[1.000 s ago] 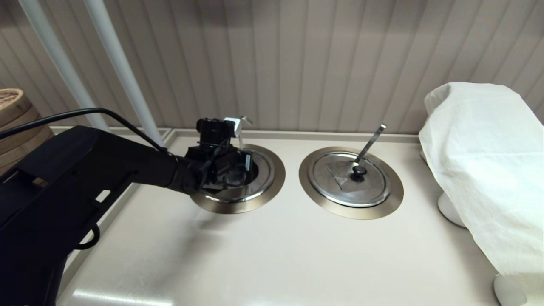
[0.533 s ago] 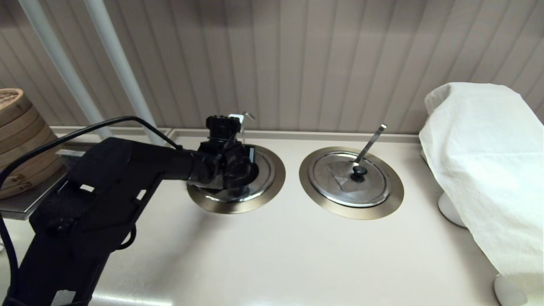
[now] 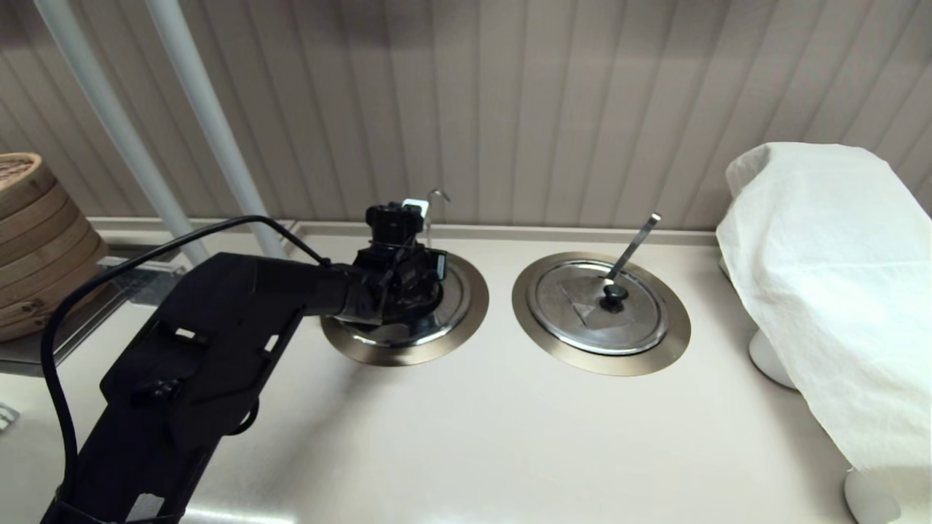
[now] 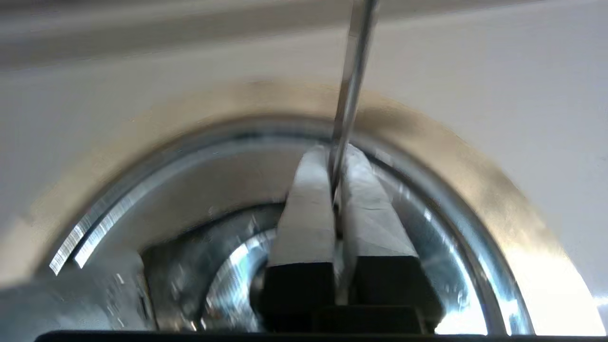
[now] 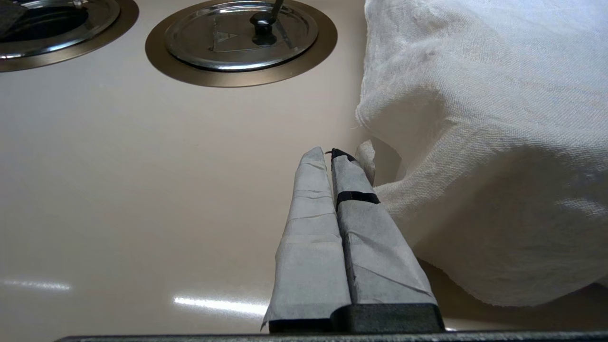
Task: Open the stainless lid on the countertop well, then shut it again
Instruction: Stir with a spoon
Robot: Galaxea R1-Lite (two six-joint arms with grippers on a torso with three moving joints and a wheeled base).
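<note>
Steel gleams under the left claw (image 3: 408,287), which sits low over the stainless lid (image 3: 448,306) in the countertop well (image 3: 466,320) at the table's (image 3: 466,437) far left. Its fingers (image 4: 308,209) are pinched nearly together, on the thin metal ladle handle. I judge the lid is being seated to close; next, release and lift clear of the ladle handle (image 3: 431,211). The right claw (image 5: 327,156) rests pinched together beside the white cloth (image 3: 823,276).

Nothing readable anywhere that I can see, no text, labels, brands or numbers on anything in my views.
</note>
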